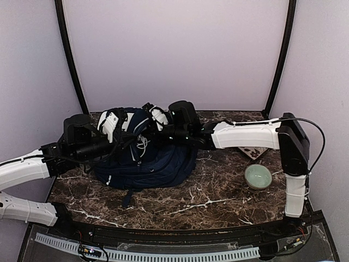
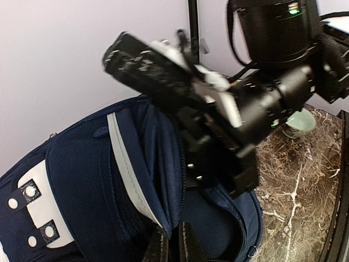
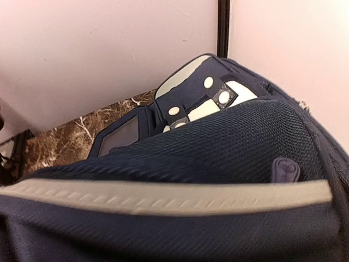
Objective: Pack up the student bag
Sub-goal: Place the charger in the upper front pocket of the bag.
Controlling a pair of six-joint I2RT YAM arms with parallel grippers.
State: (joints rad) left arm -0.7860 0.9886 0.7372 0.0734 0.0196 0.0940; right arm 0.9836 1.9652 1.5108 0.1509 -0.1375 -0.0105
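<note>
Dark blue mesh cloth of the bag (image 3: 218,147) fills the right wrist view, w/ a grey stripe (image 3: 163,199) running across it. Beyond that sits the white patch (image 3: 191,93) with round snaps.

The bag lies on the marble table (image 1: 218,202), left of centre and towards the far edge. Its body is slumped flat and its upper part is pulled up between the two grippers. The long axis seems to run roughly left-right, slanted, w/ the patch end towards the far-left corner. That's a fair guess only, since the arms cover much of it from above. A strap hangs off it towards the near edge.

L arm comes in low from the left edge, forearm approx level. The left gripper (image 1: 114,125) is at the bag's left upper rim, closed on the cloth edge just below the stripe.

R arm rises at the right edge, elbow up, then reaches level across to the bag's top. The right gripper (image 1: 158,116) is closed at the rim. Can't tell if cloth is pinched in it.

A pale green bowl (image 1: 258,176) sits near the right edge, well apart from the bag.
</note>
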